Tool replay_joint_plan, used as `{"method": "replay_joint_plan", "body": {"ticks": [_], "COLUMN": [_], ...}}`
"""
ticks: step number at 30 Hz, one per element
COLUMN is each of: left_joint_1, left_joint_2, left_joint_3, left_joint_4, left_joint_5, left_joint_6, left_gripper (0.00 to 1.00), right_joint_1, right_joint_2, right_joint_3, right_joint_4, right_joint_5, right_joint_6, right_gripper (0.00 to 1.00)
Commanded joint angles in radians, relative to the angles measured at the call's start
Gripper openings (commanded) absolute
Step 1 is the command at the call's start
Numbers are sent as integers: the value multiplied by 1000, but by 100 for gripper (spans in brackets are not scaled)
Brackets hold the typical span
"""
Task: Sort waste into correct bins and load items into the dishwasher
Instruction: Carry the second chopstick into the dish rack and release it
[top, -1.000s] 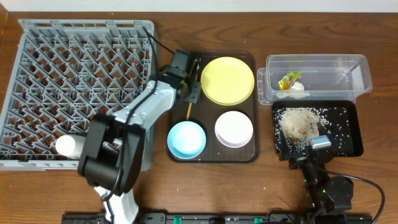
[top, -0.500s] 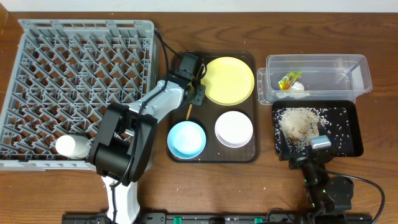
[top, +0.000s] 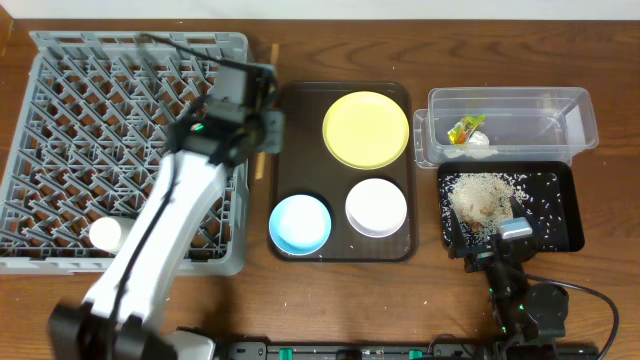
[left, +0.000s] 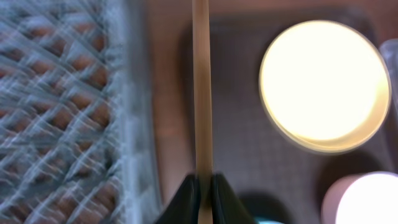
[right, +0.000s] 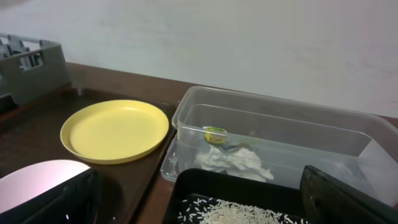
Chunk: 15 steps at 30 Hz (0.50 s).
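Chopsticks (left: 200, 93) are pinched between our left fingers (left: 183, 198), which are closed tight on them, and they hang above the strip of table (top: 330, 60) between the grey dish rack (top: 100, 120) and the dark brown tray (top: 300, 100). Our right fingers (right: 348, 196) are spread wide and hold nothing, at the near edge of the black tray (top: 572, 215) of rice grains (top: 478, 195).

Plate (top: 366, 129) x1, bowls (top: 300, 223) x2, cup (top: 104, 234) x1, bins (top: 505, 93) x2.

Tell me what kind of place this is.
Probably a lab bench staged as a dishwashing station, not a real kitchen: a grey dish rack and a serving tray sit on a wooden table, before a plain white wall.
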Motion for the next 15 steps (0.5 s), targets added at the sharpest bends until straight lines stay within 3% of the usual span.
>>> {"method": "replay_joint_plan", "body": {"ticks": [1, 15], "left_joint_1": [40, 174], "left_joint_2": [-4, 133], "left_joint_3": [-5, -60], "left_joint_4": [-103, -86], "left_joint_5": [-129, -122], "left_joint_6": [44, 81], "left_gripper": [8, 8], "right_joint_1": [-8, -8], "right_joint_2": [-6, -6], "right_joint_3": [-4, -4], "right_joint_4": [0, 0], "right_joint_5": [2, 2], "right_joint_6": [-10, -10], "right_gripper": [99, 99]}}
